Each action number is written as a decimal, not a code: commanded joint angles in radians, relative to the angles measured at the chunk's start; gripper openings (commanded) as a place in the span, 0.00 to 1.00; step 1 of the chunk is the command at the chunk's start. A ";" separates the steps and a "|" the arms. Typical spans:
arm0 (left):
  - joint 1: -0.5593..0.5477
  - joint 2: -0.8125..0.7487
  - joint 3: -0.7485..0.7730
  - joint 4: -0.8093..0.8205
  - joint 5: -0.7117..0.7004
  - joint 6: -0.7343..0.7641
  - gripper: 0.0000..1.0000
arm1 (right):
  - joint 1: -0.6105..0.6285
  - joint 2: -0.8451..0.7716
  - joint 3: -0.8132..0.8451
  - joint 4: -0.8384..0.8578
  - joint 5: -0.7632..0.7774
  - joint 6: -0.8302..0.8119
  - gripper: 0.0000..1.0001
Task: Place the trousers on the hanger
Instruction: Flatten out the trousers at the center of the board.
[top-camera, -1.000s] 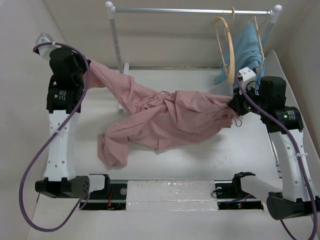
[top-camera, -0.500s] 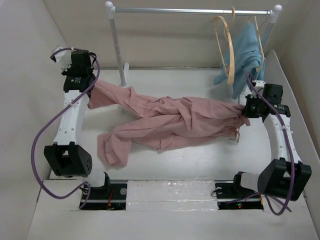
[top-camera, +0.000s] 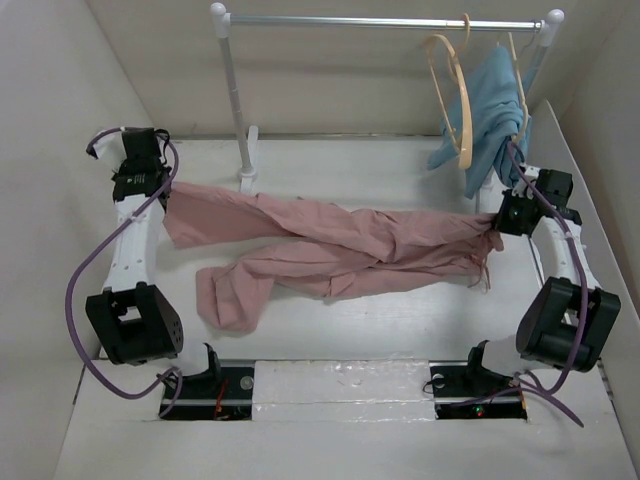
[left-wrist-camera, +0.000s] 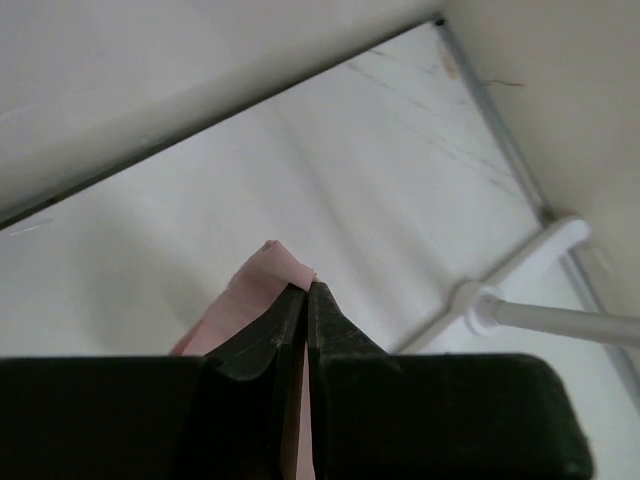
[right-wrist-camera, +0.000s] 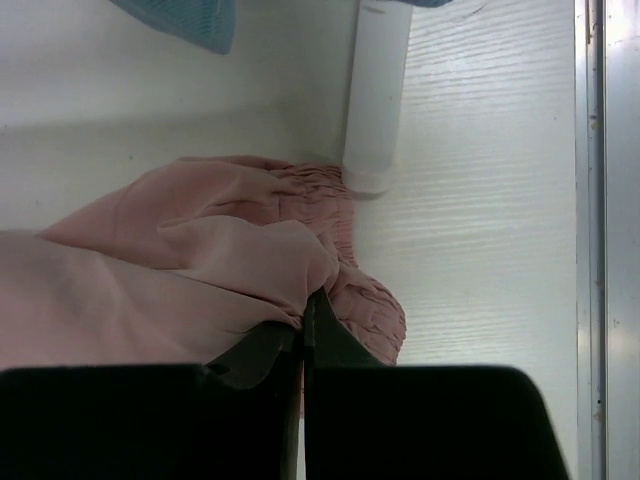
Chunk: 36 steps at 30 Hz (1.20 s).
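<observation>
The dusty-pink trousers (top-camera: 340, 245) are stretched over the table from left to right, one leg trailing to the front left. My left gripper (top-camera: 168, 196) is shut on the trousers' left end; pink cloth (left-wrist-camera: 265, 275) pokes out between its jaws (left-wrist-camera: 307, 290). My right gripper (top-camera: 497, 222) is shut on the gathered waist (right-wrist-camera: 340, 270) at the right end, with its closed tips (right-wrist-camera: 303, 300) in the cloth. The pale wooden hanger (top-camera: 453, 95) hangs empty on the rail at the back right.
A white clothes rail (top-camera: 380, 21) stands at the back, its left post (top-camera: 235, 100) near the trousers and its foot (left-wrist-camera: 500, 305) in the left wrist view. A light-blue garment (top-camera: 490, 100) hangs beside the hanger. The rail's right post (right-wrist-camera: 375, 100) stands just behind the waist.
Both arms have lowered, pulling the bunched trousers out long, their held ends still above the table. The left gripper moved toward the front, the right one further right toward the post.
</observation>
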<state>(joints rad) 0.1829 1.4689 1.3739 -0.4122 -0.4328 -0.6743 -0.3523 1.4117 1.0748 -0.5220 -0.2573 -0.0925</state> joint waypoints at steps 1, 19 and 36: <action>-0.025 -0.074 0.035 0.110 0.060 -0.008 0.00 | -0.004 -0.039 0.036 0.108 -0.065 0.019 0.00; 0.070 -0.206 -0.211 0.214 0.061 -0.034 0.00 | 0.019 -0.032 0.031 0.108 -0.138 0.039 0.00; 0.380 -0.123 -0.461 0.205 0.427 -0.067 0.71 | 0.001 0.156 0.155 0.105 -0.175 0.013 0.68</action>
<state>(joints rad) 0.5621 1.4097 0.8593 -0.2092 -0.0551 -0.7422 -0.3435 1.6127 1.1843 -0.4538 -0.3931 -0.0601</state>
